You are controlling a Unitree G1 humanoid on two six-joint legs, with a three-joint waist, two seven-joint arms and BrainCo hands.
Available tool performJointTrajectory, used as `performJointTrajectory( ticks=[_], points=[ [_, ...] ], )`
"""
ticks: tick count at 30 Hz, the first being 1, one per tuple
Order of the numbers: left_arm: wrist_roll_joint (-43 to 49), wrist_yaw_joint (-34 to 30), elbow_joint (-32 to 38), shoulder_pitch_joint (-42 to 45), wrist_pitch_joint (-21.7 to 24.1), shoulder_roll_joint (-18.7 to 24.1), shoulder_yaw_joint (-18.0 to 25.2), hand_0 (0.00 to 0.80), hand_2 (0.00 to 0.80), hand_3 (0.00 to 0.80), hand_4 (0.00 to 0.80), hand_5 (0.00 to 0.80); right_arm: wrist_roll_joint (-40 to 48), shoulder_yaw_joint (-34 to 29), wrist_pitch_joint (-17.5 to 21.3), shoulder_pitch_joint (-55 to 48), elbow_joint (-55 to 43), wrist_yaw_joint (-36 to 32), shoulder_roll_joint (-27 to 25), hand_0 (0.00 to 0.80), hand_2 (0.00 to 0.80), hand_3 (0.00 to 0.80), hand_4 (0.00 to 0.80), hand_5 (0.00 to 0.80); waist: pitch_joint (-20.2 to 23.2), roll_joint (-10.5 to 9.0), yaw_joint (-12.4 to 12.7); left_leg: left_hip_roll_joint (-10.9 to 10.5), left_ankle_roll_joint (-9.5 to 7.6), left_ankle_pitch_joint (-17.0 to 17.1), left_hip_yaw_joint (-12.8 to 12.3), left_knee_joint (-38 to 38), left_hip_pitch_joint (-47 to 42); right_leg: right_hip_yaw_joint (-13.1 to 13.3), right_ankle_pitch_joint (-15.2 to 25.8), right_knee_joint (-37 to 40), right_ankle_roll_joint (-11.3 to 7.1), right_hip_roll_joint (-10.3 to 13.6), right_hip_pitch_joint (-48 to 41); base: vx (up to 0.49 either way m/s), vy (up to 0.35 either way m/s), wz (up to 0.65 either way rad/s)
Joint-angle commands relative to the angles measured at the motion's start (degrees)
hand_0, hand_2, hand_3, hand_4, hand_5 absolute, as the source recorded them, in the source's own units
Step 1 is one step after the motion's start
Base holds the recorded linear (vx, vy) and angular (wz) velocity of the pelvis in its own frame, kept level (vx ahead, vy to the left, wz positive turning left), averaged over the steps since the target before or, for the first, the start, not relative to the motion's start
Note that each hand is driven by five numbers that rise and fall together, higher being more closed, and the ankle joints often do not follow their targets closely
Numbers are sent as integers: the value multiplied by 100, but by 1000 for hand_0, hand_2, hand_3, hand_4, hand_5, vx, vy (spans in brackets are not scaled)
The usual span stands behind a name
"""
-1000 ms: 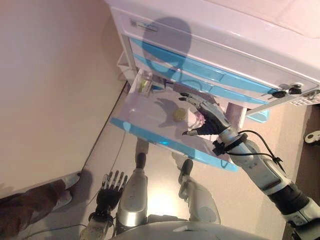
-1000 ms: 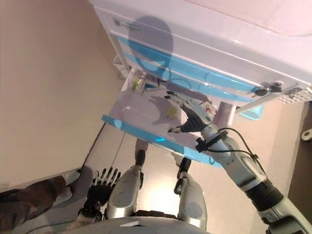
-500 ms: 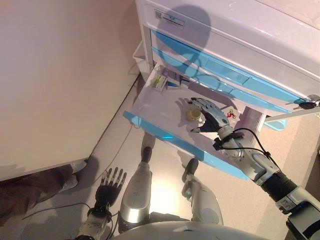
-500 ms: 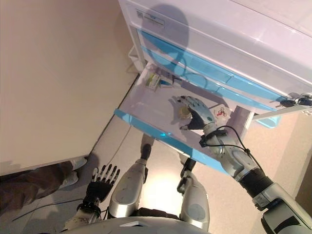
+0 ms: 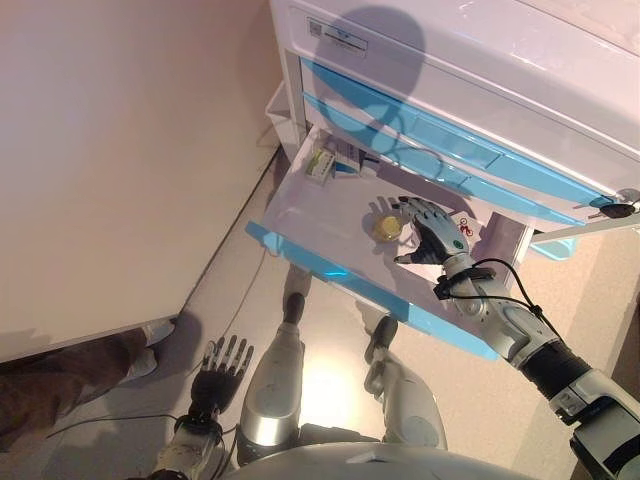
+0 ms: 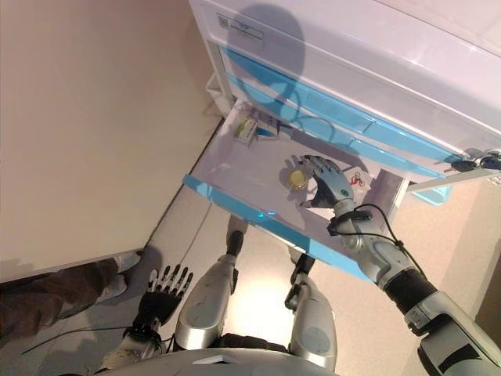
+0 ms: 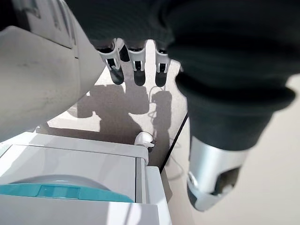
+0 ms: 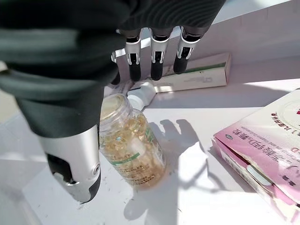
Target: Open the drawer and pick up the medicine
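The right hand (image 8: pixel 89 154) hovers spread inside the open drawer (image 5: pixel 300 215), holding nothing. The clear bottle of yellow capsules (image 8: pixel 133 150) stands upright just beside the thumb, under the fingers.

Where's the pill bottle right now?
The pill bottle stands upright in the open drawer, just beside the right hand. A pink box lies close by.
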State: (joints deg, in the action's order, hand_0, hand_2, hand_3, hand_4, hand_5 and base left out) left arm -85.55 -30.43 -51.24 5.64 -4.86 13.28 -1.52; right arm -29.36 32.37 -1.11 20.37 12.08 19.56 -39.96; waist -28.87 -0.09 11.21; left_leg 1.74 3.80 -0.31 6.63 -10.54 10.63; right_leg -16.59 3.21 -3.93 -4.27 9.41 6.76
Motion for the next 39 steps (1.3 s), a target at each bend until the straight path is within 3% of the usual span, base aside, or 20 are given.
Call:
performJointTrajectory(
  ticks=[1, 39],
  points=[
    [88, 24, 139, 255, -28, 96, -189, 0, 0, 0, 0, 0, 76, 95, 214, 98, -239, 239, -40, 0, 0, 0, 0, 0, 272, -31, 46, -169, -224, 13, -201, -63, 225, 58, -297, -568, -87, 28, -57, 0, 0, 0],
    [106, 155, 227, 249, -104, 144, -243, 0, 0, 0, 0, 0, 210, 349, 119, 659, 500, 158, 351, 0, 0, 0, 0, 0, 207, 7, 256, -239, -255, -6, -62, -161, 270, -26, -289, -608, -105, 75, -89, 0, 0, 0]
  ],
)
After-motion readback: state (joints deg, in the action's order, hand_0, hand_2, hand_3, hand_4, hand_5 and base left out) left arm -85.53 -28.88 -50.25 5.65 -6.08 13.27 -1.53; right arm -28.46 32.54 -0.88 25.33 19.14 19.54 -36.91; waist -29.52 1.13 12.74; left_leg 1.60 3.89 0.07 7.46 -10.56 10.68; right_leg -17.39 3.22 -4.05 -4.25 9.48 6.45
